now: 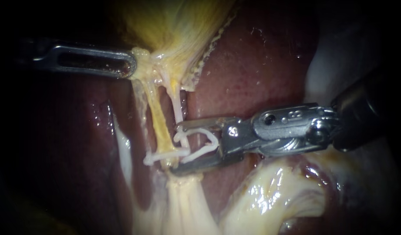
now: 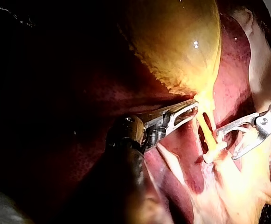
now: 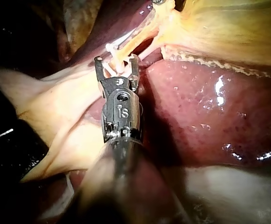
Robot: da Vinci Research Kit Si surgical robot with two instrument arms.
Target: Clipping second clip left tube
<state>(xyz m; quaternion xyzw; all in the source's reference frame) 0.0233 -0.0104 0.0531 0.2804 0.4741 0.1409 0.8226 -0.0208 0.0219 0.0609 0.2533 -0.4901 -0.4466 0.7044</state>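
Endoscope: gallbladder (image 1: 174,26) at 12 o'clock, liver (image 1: 252,65) from centre out to 2 o'clock. Two tubes drop from the gallbladder neck toward 6 o'clock. The left tube (image 1: 159,124) is yellow; the right tube (image 1: 177,102) is paler, thinner and just beside it.

Left instrument (image 1: 132,65) comes in from 9 o'clock. Its jaws are clenched on the gallbladder at the neck, and the tissue is stretched to the tip. Left wrist view agrees: both jaws converge on that yellow tissue.

Right instrument (image 1: 175,149) comes in from 3 o'clock. Its jaws stand wide apart, with the loaded clip (image 1: 215,141), white and still spread, seated between them and touching both.

The placed clip (image 1: 163,156), also white, sits across the left tube low down, toward the tube's 6 o'clock end. It is closed, with both ends sticking out past the tube.

The right instrument's jaw tips are at the left tube's 3 o'clock edge, level with the placed clip and the stretch just toward 12 of it. The upper tip touches or overlaps the lower end of the right tube; I can't tell which.

Right wrist view: the right tube runs into the gap between the jaw tips. I can't tell whether it is actually inside the loaded clip.
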